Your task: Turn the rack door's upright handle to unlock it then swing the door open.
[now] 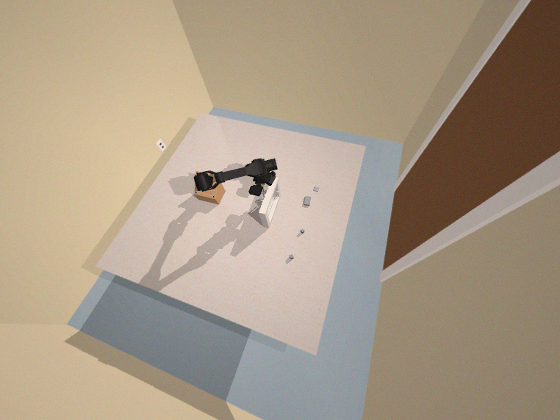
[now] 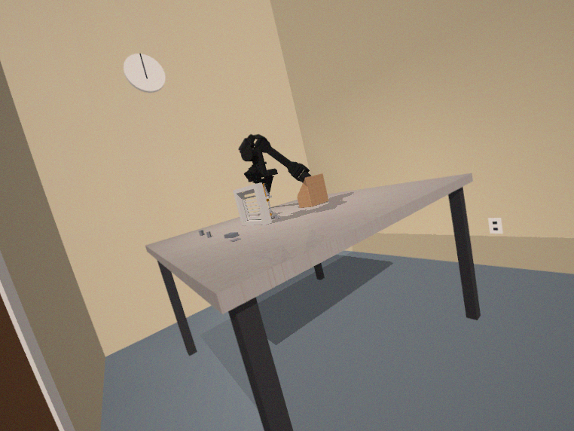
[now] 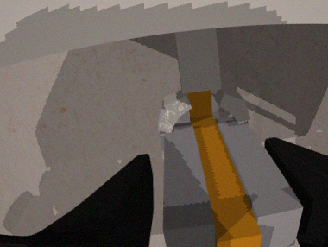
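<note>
The white rack frame (image 1: 267,205) (image 2: 265,209) (image 3: 151,22) stands upright on the table. Its barred door (image 2: 252,211) appears closed in its frame. The handle (image 3: 220,173) (image 2: 267,200) is a grey block with an orange strip, on the side facing the arm's base. My gripper (image 3: 209,157) (image 2: 268,191) points down at the handle, with one black finger on each side of it. In the wrist view a narrow gap shows between the left finger and the block. The right finger is very close to the block; contact cannot be told. The handle's turn is unclear.
The arm's wooden base block (image 1: 210,192) (image 2: 314,192) stands on the table (image 1: 203,252) (image 2: 324,231) behind the rack. Several small grey pieces, such as a flat block (image 1: 306,200) (image 2: 231,235), lie on the rack's far side from the base.
</note>
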`<state>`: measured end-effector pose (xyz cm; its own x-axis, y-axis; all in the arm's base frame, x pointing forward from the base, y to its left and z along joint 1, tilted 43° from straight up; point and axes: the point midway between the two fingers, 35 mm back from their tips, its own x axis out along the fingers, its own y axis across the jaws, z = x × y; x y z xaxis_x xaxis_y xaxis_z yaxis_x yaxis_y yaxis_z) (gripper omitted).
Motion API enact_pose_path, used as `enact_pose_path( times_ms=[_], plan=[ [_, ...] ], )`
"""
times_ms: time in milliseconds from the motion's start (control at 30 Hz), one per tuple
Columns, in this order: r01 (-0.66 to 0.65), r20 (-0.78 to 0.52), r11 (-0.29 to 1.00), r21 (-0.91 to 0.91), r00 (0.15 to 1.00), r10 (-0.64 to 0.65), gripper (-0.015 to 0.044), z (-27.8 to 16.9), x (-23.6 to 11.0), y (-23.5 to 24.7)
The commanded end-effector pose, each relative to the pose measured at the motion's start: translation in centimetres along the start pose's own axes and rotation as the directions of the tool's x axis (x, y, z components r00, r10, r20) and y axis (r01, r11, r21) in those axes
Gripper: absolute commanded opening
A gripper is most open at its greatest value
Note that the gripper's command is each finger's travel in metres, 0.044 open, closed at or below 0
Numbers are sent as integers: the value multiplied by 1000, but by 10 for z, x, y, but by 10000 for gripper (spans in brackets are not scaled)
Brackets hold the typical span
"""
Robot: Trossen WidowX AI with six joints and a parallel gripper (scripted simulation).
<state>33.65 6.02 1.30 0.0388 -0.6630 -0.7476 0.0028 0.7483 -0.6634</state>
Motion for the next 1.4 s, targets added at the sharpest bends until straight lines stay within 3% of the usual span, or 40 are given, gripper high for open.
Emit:
enact_pose_path(
  times_ms=[0,33,467,600,800,1067,1367],
  plan=[
    [5,1,1000,-5,1000,-5,124,0,2,-1],
    [5,1,1000,-5,1000,-5,98,0,2,-1],
    [5,1,1000,-5,1000,-5,12,0,2,-1],
    [5,1,1000,-13,1000,-5,10,0,2,-1],
    [5,2,963,-271,1000,-5,10,0,2,-1],
    [5,1,785,-620,1000,-5,10,0,2,-1],
    [3,1,442,-897,1000,-5,10,0,2,-1]
  ],
)
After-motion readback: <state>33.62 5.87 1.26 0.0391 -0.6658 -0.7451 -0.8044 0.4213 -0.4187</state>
